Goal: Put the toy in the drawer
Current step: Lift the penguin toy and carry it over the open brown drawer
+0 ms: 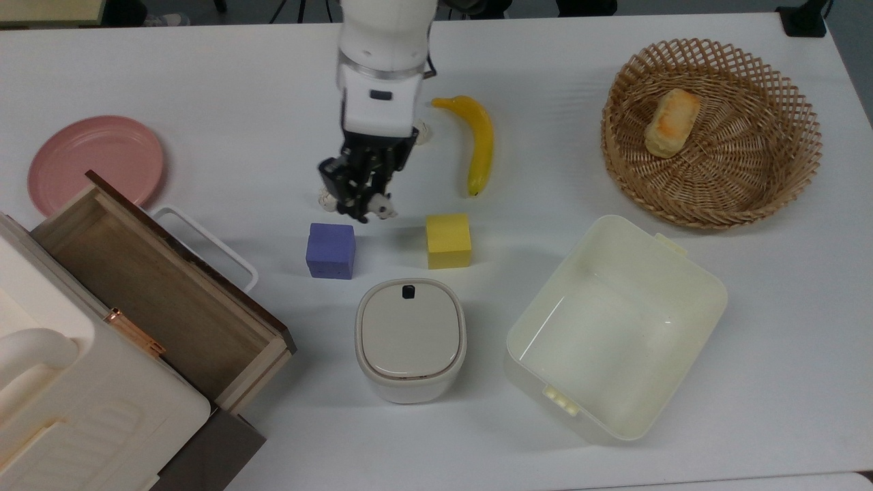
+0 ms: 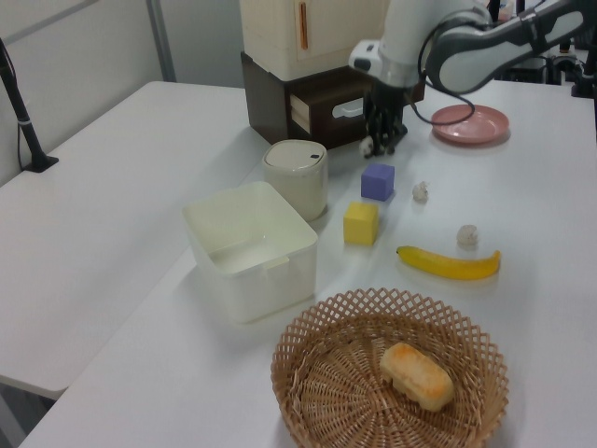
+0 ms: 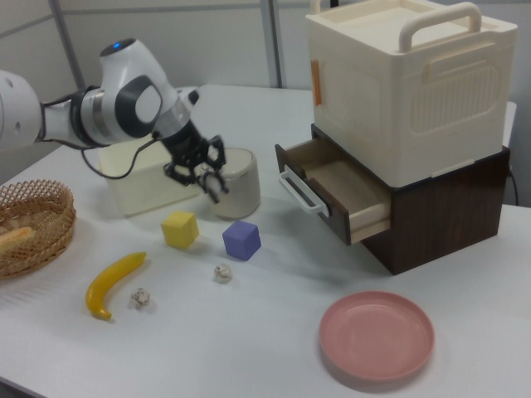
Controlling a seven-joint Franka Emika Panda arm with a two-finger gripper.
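The toy [image 1: 382,212], a tiny black-and-white panda, hangs in my gripper [image 1: 365,203], which is shut on it. In the top view they hover just beyond the purple cube [image 1: 331,250], well clear of the table. The right view shows the gripper [image 3: 205,176] and toy [image 3: 215,188] raised in front of the lidded container. The drawer [image 1: 146,283] stands pulled open at the top view's lower left, brown wood with a white loop handle [image 1: 208,242], and its inside is bare. In the right view the drawer [image 3: 336,189] juts from the dark brown unit under the cream cabinet.
A yellow cube [image 1: 448,240], a banana [image 1: 481,142] and paper balls [image 2: 421,190] [image 2: 467,235] lie near the arm. A lidded container [image 1: 410,339] and a cream tub [image 1: 614,327] sit nearer the front. A basket [image 1: 709,129] holds bread; a pink plate [image 1: 95,160] lies by the drawer.
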